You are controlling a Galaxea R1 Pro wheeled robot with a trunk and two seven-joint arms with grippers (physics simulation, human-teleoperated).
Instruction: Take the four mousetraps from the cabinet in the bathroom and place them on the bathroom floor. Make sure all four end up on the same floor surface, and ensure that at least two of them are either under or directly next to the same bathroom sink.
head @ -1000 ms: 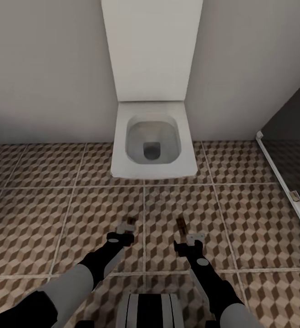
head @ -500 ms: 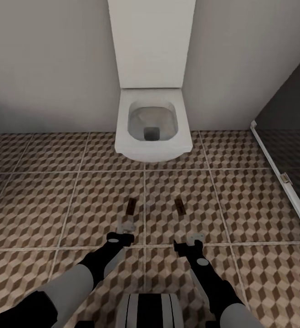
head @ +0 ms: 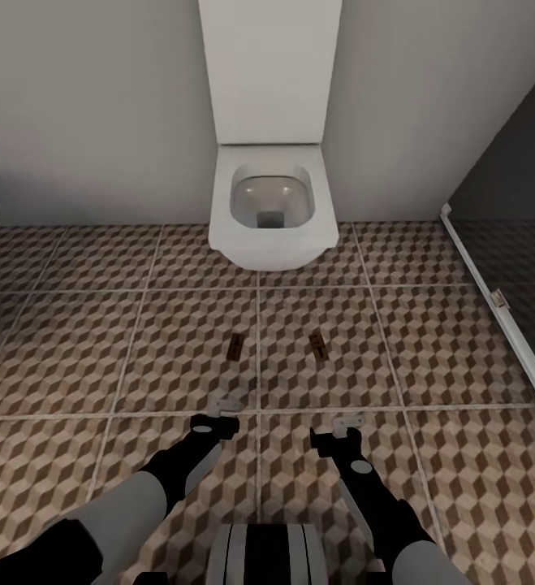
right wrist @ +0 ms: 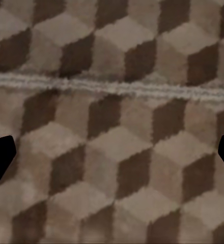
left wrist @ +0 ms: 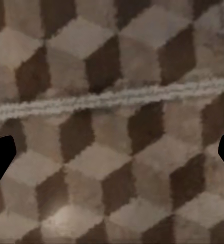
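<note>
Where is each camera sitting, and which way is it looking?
Head view: sits on the robot's head, looking forward and down at the bathroom floor, two mousetraps and a white toilet; both arms, the left pincer and the right pincer show.
Left wrist view: sits near the left pincer, looking down at floor tiles; dark fingertips show at the edges.
Right wrist view: sits near the right pincer, looking down at tiles; dark fingertips show too.
Shared: all three see the cube-patterned floor and its pale grout lines.

two mousetraps [head: 235,348] [head: 318,346] side by side on bathroom floor [head: 97,341] | toilet [head: 273,207] behind them
</note>
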